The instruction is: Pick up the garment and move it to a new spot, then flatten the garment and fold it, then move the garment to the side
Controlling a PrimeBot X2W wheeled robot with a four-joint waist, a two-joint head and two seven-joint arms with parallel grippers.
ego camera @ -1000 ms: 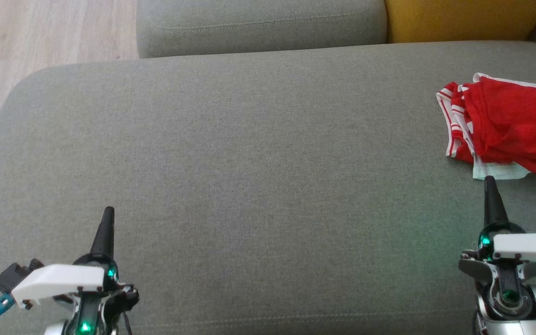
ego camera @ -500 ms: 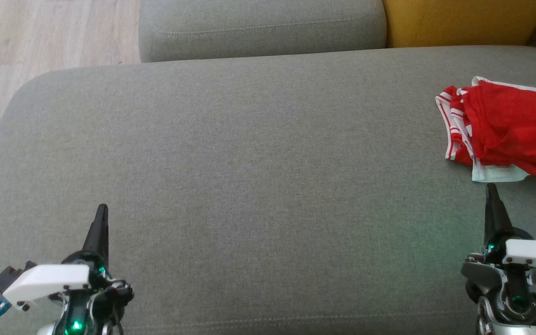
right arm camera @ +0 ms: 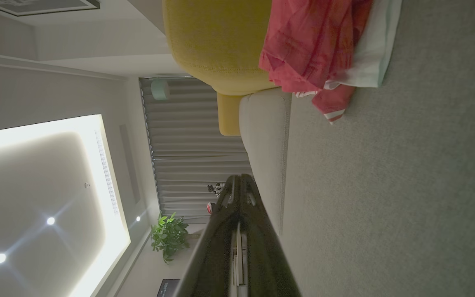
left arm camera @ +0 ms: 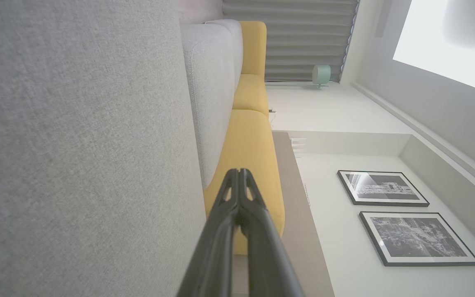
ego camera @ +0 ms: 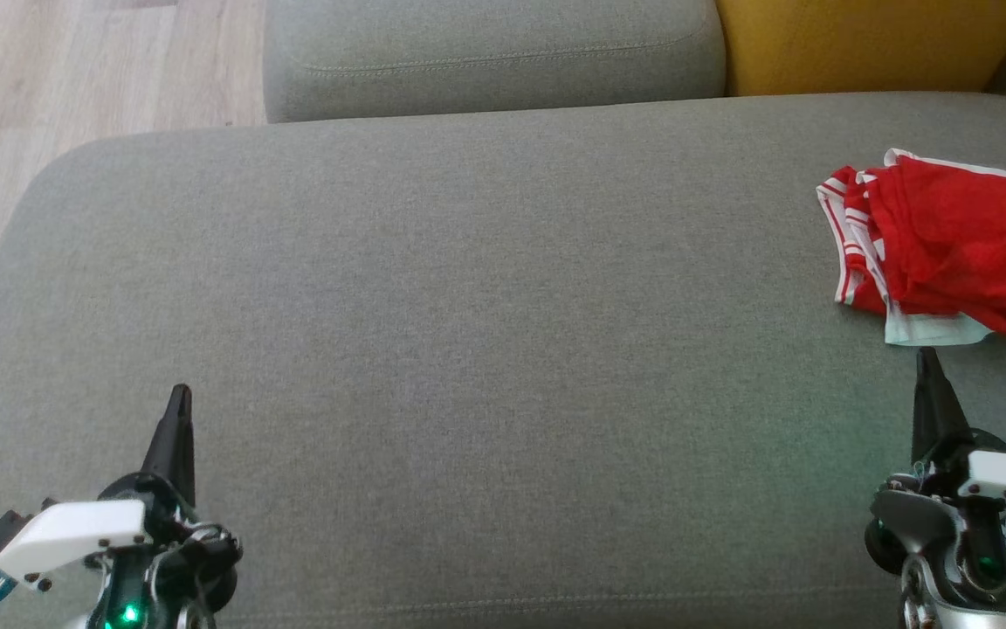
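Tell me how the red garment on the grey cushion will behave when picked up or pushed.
The red garment lies crumpled in soft folds, so it will probably hang limp when lifted. It looks thin, so likely light. On the woven grey cushion, a push would probably bunch it rather than slide it.

Grey sofa seat (ego camera: 468, 306), yellow cushion (ego camera: 861, 44) behind it, probably wooden floor (ego camera: 75, 79) left.
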